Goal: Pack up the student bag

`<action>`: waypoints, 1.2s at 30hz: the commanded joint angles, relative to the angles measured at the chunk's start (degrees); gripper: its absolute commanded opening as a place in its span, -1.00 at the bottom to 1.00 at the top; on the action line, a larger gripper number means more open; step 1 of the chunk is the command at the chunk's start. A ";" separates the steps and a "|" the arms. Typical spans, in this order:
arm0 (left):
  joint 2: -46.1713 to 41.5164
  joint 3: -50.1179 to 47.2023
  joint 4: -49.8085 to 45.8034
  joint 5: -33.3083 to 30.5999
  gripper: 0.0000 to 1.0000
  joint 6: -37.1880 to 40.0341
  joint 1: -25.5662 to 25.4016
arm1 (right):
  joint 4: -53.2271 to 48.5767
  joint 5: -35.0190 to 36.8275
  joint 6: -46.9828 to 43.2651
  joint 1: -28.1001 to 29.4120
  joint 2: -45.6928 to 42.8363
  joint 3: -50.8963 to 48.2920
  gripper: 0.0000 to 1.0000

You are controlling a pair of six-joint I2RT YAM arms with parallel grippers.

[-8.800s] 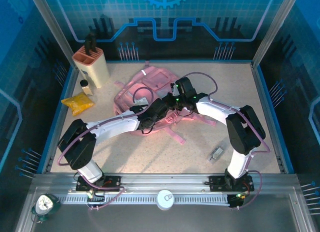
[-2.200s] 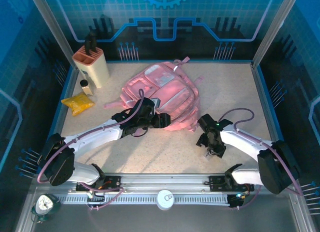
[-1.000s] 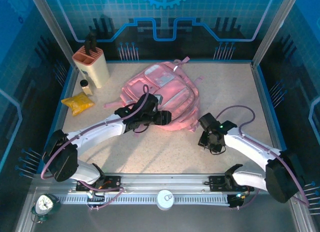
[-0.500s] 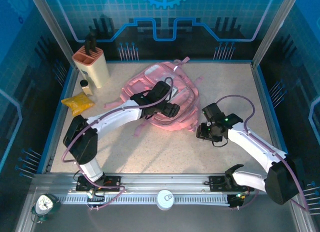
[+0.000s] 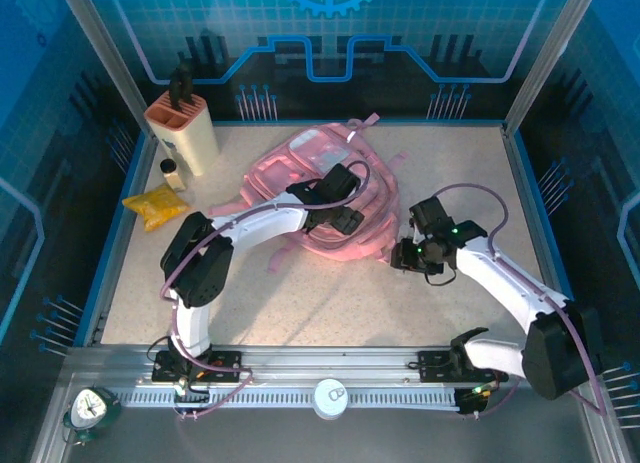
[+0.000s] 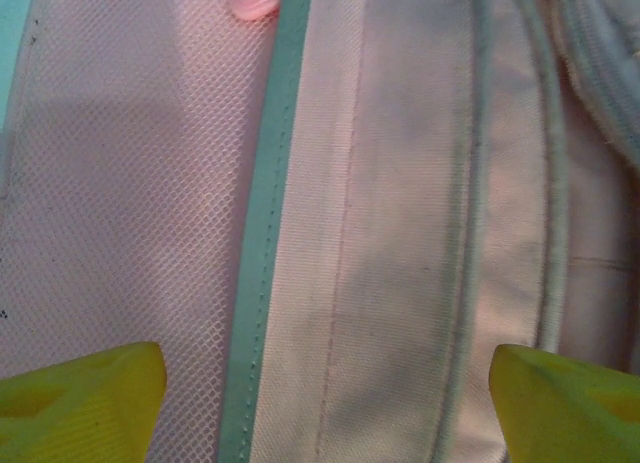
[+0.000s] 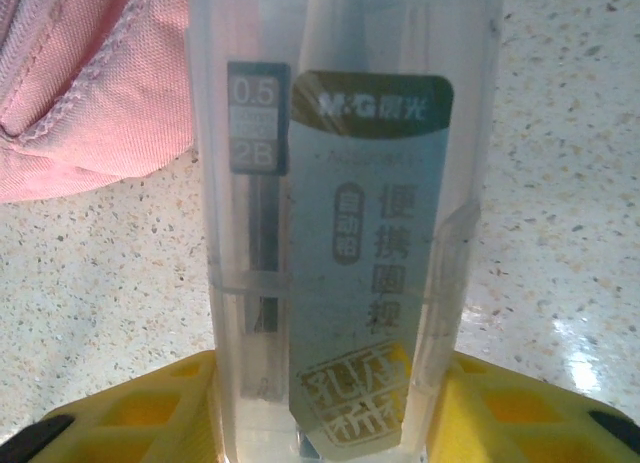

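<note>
**Q:** Where does the student bag [image 5: 375, 201] lie?
**A:** Flat at the far middle of the surface [image 5: 330, 313], its top strap near the far edge. Open speckled ground runs from its near edge to the arm bases.
**Q:** And the hands?
**A:** The left hand [image 6: 320, 383] is spread wide over the bag's pale trim. The right hand [image 7: 330, 403], just off the bag's right edge, clamps a clear plastic case [image 7: 335, 233].

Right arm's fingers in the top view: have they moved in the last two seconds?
Yes. The right arm's fingers, gripping a clear plastic lead case, went farther from the aluminium base rail, toward the large pink fabric backpack.
</note>
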 commanded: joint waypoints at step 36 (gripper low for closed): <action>-3.44 3.24 3.65 4.94 -1.00 -10.26 6.62 | 9.08 -12.04 -0.05 -0.63 28.86 27.92 -0.10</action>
